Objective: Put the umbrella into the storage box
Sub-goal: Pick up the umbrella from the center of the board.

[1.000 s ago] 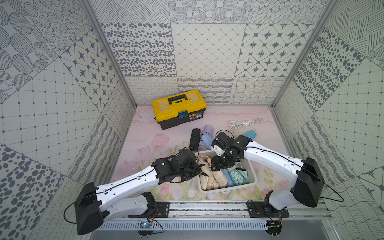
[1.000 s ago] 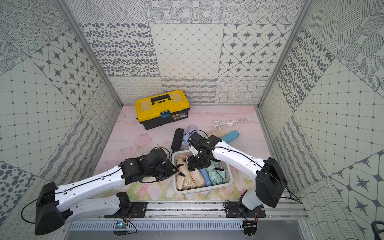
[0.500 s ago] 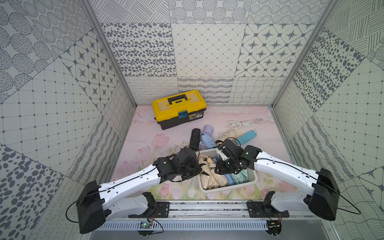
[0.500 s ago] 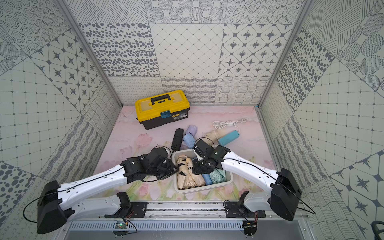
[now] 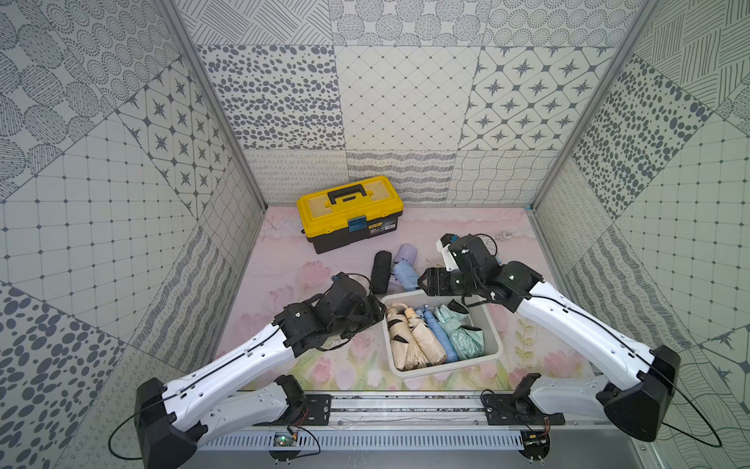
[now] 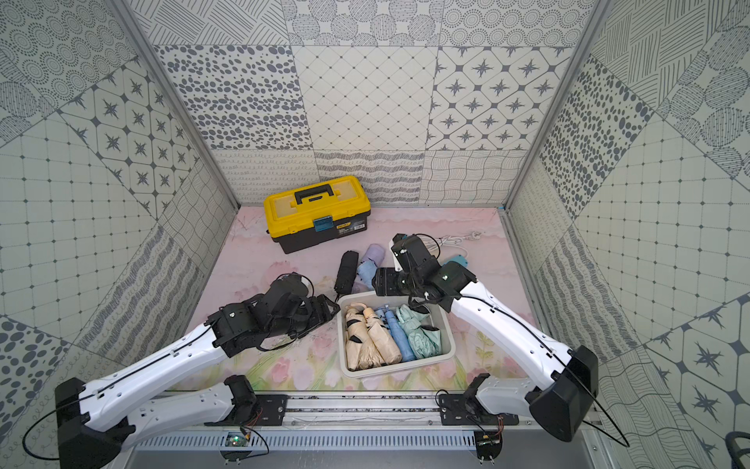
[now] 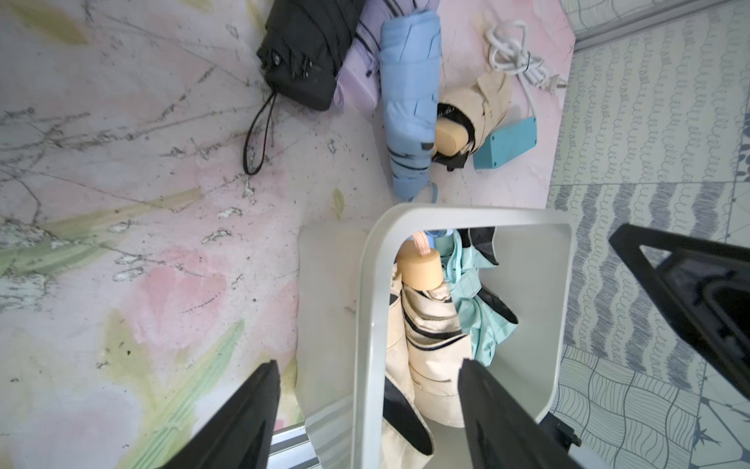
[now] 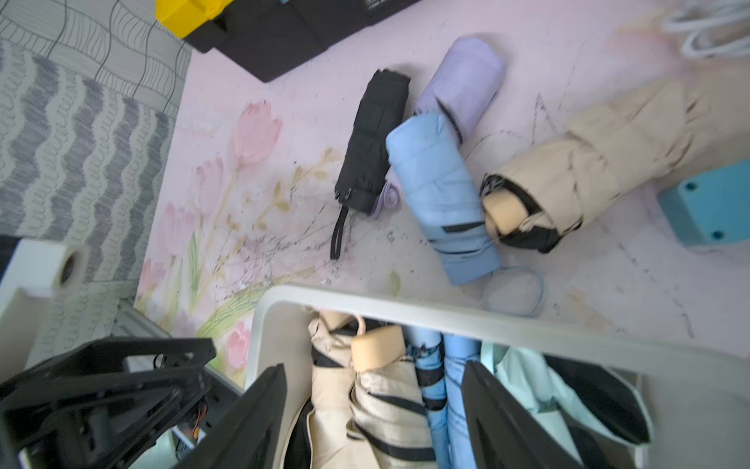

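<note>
Viewing remotely, I see both claws released: L gripper (image 7: 367, 363) at storage box (image 7: 466, 213) rim, R gripper (image 8: 373, 365) above the box's far rim.

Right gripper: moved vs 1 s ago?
Yes. The right gripper was down among the umbrellas in the storage box; now it is open over the box's far rim, nearer the yellow toolbox.

Left fingers (image 7: 243, 418) and right fingers (image 8: 247, 422) both stand spread apart.
</note>
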`<action>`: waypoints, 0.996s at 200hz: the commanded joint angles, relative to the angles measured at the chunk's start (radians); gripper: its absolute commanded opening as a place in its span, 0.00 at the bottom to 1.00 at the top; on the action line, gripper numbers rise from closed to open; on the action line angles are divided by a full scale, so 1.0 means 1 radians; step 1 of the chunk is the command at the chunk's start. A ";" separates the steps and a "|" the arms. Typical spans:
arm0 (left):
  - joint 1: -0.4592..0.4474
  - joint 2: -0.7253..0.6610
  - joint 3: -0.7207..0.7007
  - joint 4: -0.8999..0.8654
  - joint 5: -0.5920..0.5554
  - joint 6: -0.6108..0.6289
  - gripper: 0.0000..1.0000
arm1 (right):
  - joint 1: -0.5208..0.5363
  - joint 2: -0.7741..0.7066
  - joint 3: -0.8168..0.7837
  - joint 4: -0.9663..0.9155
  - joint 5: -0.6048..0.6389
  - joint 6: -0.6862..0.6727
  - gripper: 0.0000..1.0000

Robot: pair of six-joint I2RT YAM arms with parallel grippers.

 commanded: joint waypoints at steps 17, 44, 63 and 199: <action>0.096 -0.051 0.010 -0.007 -0.151 0.108 0.76 | -0.014 0.240 0.199 0.011 0.023 -0.148 0.84; 0.122 -0.093 -0.061 0.115 -0.167 0.093 0.78 | -0.014 0.348 0.261 0.005 0.028 -0.180 0.90; 0.157 -0.091 -0.088 0.199 -0.141 0.109 0.80 | -0.017 0.415 0.286 0.002 0.031 -0.202 0.93; 0.271 -0.045 -0.106 0.304 -0.062 0.148 0.82 | -0.031 0.797 0.544 -0.102 0.112 -0.317 0.94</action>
